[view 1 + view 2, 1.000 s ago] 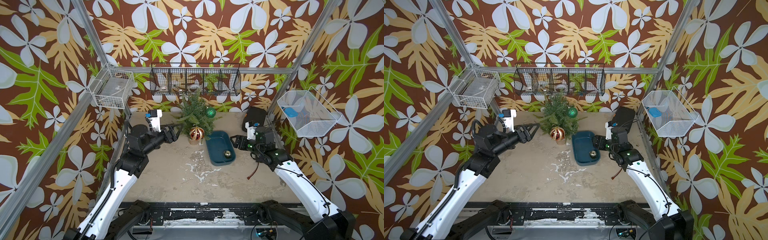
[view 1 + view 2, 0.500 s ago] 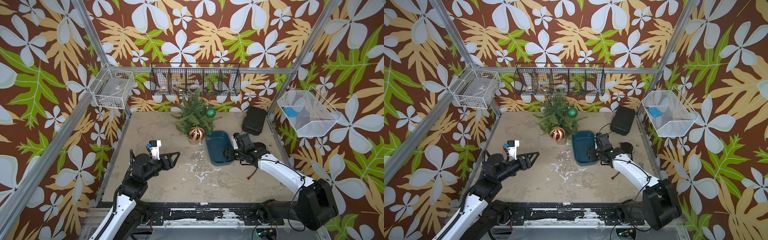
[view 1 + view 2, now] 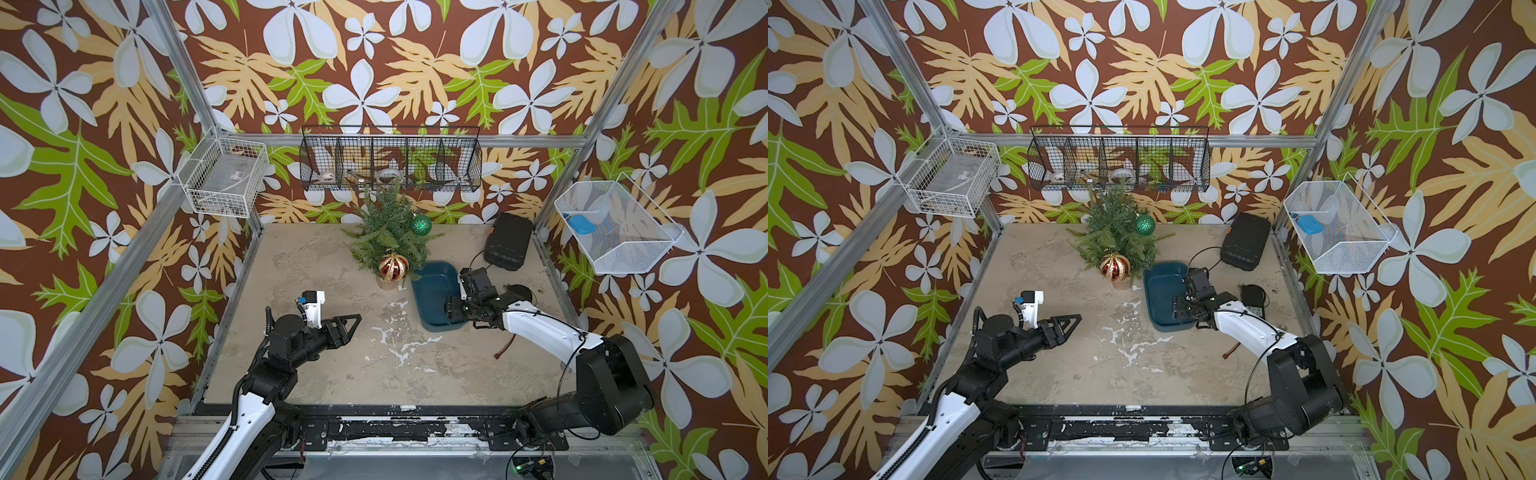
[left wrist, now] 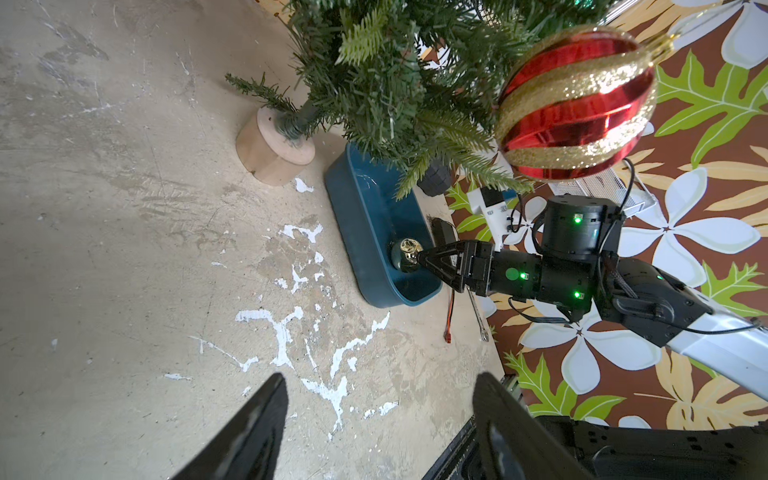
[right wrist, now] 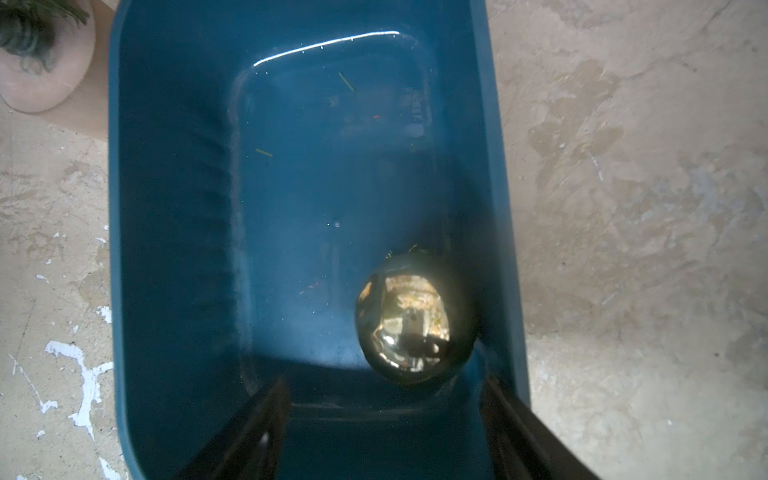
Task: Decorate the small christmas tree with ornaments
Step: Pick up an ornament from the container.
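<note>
Hovering inside the round-cornered teal plastic bin [image 5: 174,208], the right claw [image 5: 384,380] stands open, empty, beside the mirror-shiny gold ball [image 5: 411,320]; the left claw [image 4: 380,376] gapes empty.

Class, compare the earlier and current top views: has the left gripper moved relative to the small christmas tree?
Yes. The left gripper has drawn back from the small christmas tree toward the table's front edge, its jaws open and empty.

Leaf-patterned wallpaper [image 3: 374,62] surrounds a scuffed beige tabletop [image 3: 316,374].
</note>
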Motion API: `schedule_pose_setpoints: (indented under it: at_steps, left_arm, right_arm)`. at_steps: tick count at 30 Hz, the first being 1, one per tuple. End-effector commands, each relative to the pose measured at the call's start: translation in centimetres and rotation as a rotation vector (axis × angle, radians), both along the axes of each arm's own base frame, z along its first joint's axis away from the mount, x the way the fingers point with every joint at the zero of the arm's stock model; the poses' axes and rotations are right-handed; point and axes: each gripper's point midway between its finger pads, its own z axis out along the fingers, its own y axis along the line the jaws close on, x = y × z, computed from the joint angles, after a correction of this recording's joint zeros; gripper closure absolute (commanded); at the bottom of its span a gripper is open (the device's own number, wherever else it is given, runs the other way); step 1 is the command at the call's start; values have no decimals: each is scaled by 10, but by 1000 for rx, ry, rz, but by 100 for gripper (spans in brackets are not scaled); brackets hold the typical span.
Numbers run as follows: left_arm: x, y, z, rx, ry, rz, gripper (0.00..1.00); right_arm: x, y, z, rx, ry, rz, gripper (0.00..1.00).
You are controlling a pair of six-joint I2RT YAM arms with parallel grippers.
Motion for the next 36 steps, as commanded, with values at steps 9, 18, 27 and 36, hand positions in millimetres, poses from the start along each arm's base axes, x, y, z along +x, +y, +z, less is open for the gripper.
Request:
schedule_pose_setpoints:
  at_steps: [9, 18, 27, 36]
  left_arm:
    - [0, -2, -1, -58, 9, 3, 28]
    - [-1, -3, -1, -76, 20, 1, 28]
    - [-1, -4, -3, -91, 29, -1, 28]
    - [0, -6, -6, -96, 38, -10, 28]
  right_arm:
    - [13, 3, -8, -19, -27, 2, 26]
    - [17, 9, -26, -23, 1, 19, 28]
    - [29, 12, -28, -30, -6, 18, 29]
    - [33, 17, -35, -32, 6, 25, 30]
